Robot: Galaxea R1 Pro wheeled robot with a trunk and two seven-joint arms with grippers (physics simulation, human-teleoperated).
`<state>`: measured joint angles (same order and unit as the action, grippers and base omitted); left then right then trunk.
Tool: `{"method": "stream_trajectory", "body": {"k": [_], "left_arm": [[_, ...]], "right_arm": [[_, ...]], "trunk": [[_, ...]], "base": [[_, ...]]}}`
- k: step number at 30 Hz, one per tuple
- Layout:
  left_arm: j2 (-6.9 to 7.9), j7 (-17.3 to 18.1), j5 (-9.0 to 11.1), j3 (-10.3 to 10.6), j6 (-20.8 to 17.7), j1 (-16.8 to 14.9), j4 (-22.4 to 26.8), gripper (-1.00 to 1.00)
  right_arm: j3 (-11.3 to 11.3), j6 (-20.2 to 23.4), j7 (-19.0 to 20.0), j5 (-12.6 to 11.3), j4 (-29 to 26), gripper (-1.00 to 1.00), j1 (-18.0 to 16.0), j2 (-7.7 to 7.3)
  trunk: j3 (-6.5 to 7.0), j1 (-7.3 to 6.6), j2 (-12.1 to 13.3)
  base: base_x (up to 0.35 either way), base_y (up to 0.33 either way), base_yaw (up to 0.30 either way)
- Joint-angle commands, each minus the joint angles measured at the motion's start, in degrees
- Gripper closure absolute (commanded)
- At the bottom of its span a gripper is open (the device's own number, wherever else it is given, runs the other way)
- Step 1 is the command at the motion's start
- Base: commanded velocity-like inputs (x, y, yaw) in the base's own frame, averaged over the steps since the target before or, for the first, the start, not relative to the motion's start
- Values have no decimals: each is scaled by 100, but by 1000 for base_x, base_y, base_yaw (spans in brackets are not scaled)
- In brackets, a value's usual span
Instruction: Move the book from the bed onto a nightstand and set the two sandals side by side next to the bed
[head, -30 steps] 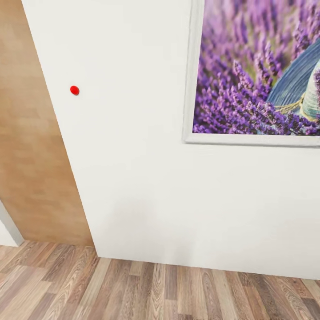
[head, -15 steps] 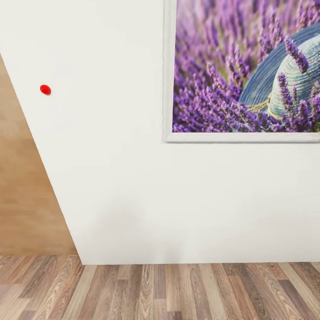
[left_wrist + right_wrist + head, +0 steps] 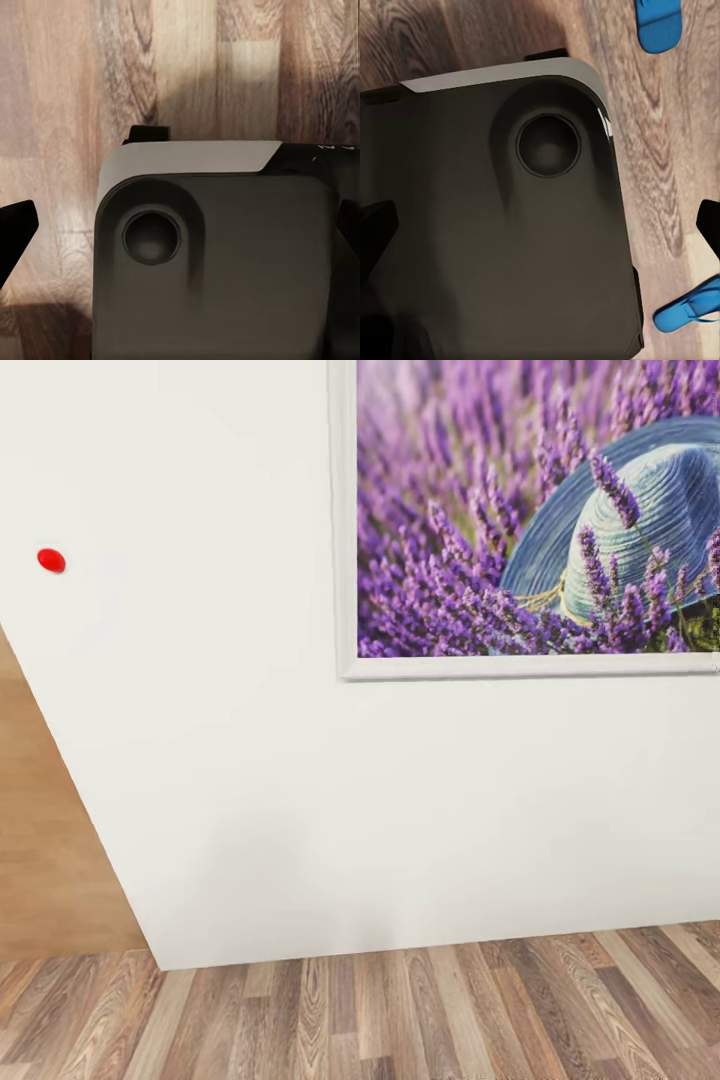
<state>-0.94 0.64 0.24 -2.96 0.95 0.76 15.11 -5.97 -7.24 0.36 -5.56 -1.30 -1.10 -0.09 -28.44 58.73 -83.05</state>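
Two bright blue sandals lie on the wood-plank floor (image 3: 660,135) beneath my right arm: one sandal (image 3: 658,25) sits at the upper right of the right wrist frame, cut off by the top edge, and the other sandal (image 3: 688,309) lies at the lower right, partly cut by the frame edge. They are well apart from each other, with bare planks between them. A dark grey rounded body of my own base (image 3: 502,225) with a round recess takes up most of that frame. My right hand (image 3: 540,232) shows only as dark fingertips at the left and right edges, set wide apart with nothing between them. In the left wrist frame my left hand (image 3: 180,232) looks the same, its dark fingertips far apart at both sides over the same kind of grey body (image 3: 217,262) and brown planks. Ahead of me, the head frame shows a white wall (image 3: 300,790) with a small red dot (image 3: 51,560) at the upper left, a white-framed picture of purple lavender and a blue hat (image 3: 530,510) at the upper right, a wood panel (image 3: 50,840) at the left, and plank floor along the bottom.
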Motion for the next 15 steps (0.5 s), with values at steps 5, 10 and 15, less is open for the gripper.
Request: {"method": "stream_trajectory", "body": {"k": [5,10,15], "left_arm": [[-6,7,3,-30,3,3,10,-100],[-4,7,3,-30,2,3,10,-100],[-3,7,3,-30,1,3,10,-100]], "right_arm": [[-18,-24,7,-50,7,-100,-4,1],[-18,-24,8,-50,7,-100,-4,1],[-18,-26,8,-50,7,-100,-4,1]], "trunk": [[-4,0,-3],[-4,0,-3],[-4,0,-3]], "base": [[0,0,-187],[0,0,-219],[0,0,-238]]}}
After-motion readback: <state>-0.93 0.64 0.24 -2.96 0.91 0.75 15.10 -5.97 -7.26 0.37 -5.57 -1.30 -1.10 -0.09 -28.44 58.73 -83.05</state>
